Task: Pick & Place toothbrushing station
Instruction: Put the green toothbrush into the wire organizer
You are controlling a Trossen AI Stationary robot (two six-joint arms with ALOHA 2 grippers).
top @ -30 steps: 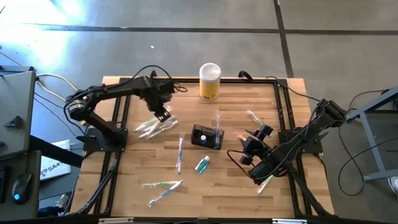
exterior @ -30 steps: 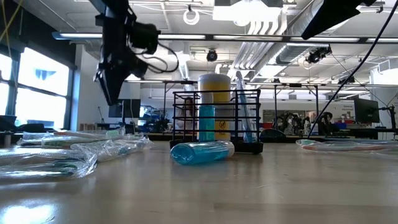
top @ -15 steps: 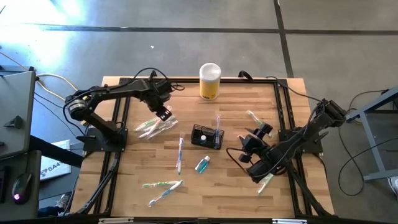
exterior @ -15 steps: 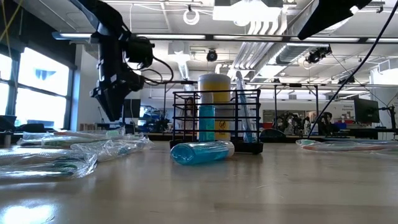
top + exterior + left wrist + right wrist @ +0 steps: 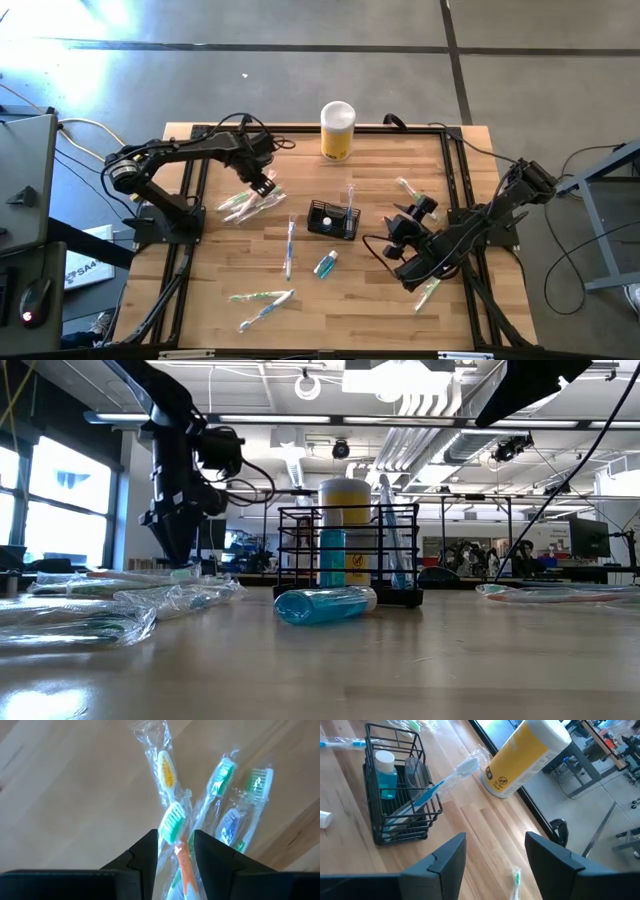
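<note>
Parted, my left gripper (image 5: 174, 851) straddles a wrapped orange-handled toothbrush (image 5: 176, 827); closing might snag neighbouring crinkly wrappers (image 5: 235, 805). Right gripper (image 5: 495, 851) gapes, empty.

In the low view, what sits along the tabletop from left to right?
Wrapped toothbrushes with the left gripper above them → blue bottle lying on its side → black wire caddy → wrapped toothbrush at far right.

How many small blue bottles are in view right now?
2: one blue bottle stands inside the black wire caddy; the other bottle lies on the table just outside it. Others could be hidden.
</note>
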